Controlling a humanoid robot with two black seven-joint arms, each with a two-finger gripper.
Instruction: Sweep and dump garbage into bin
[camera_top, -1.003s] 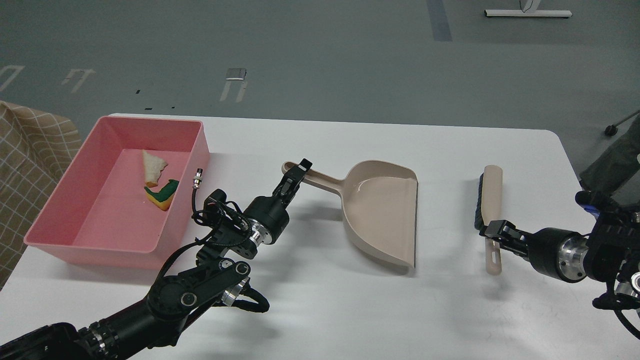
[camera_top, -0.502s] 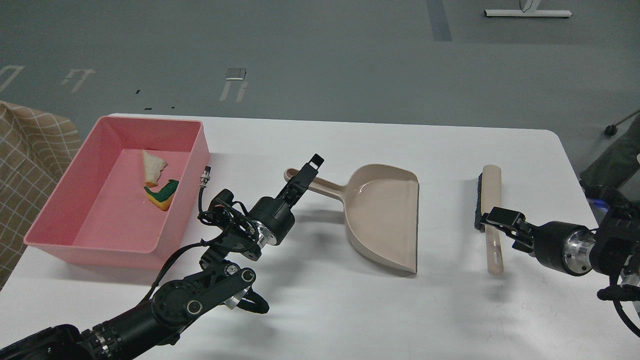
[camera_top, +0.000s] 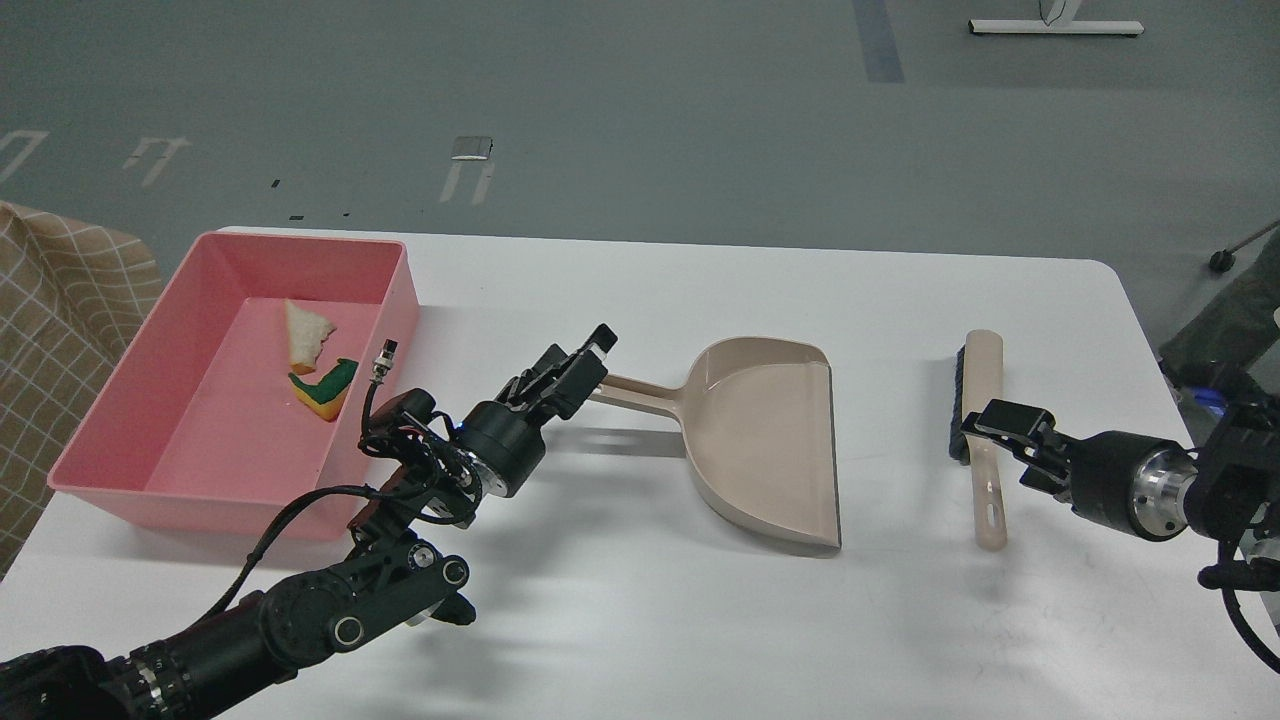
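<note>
The left arm's fingers (camera_top: 585, 362) are sitting at the tip of the dustpan (camera_top: 765, 440) handle, which disappears behind them, and I cannot tell whether they are pinching it or standing apart. The right arm's fingers (camera_top: 990, 425) are hanging close by the middle of the brush (camera_top: 980, 430) handle, and again, seen from here, I cannot tell whether they are gripping it or merely crossing in front of it.

The garbage looks dealt with: the bread slice (camera_top: 305, 335) and the yellow sponge (camera_top: 322, 388) are lying together inside the pink bin (camera_top: 200, 485), toward its far-right part, and the dustpan is lying flat and empty on the white surface (camera_top: 640, 620), well apart from the bin.

To my eye what is left is putting tools down and clearing out, and that is where trouble could come. If the left fingers are pinching the handle and the arm is pulling away, the pan could be dragged or flipped. The left elbow and its loose cable are hanging just beside the bin's right wall; a careless swing could shove the bin toward the left edge of the surface. On the right, a bump from the fingers could roll the brush toward the near edge.
</note>
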